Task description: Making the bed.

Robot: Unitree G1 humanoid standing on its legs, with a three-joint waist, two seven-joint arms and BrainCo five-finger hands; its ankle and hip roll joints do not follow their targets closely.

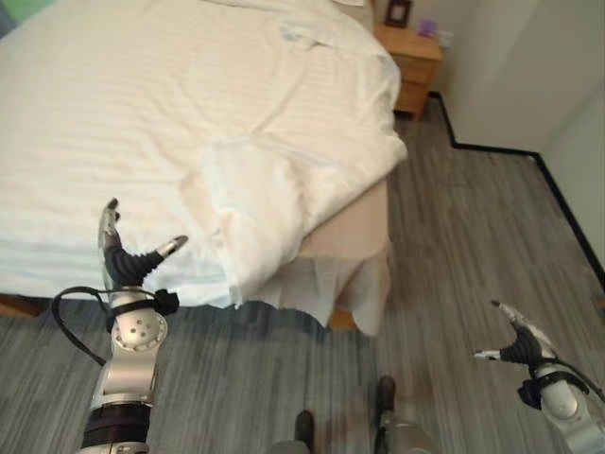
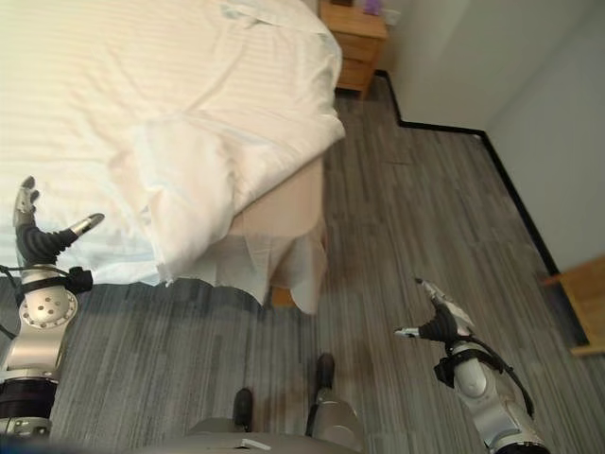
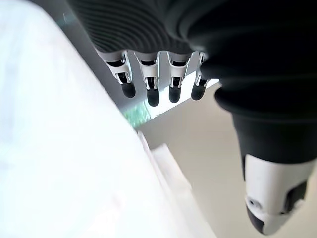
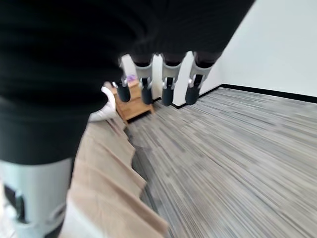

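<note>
Bed unmade; both hands empty.
The duvet (image 1: 274,203) lay folded back at the bed (image 1: 354,227) corner. Left hand (image 1: 128,260) and right hand (image 1: 518,345) hung spread open; a one-sided pull risked dragging it floorward.

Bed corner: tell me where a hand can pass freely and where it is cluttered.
Free: the floor between the bed's side, the nightstand and the wall, where the right hand is. Also the flat duvet beyond the left hand. Crowded: the folded-back duvet corner bunched at the bed's corner.
</note>
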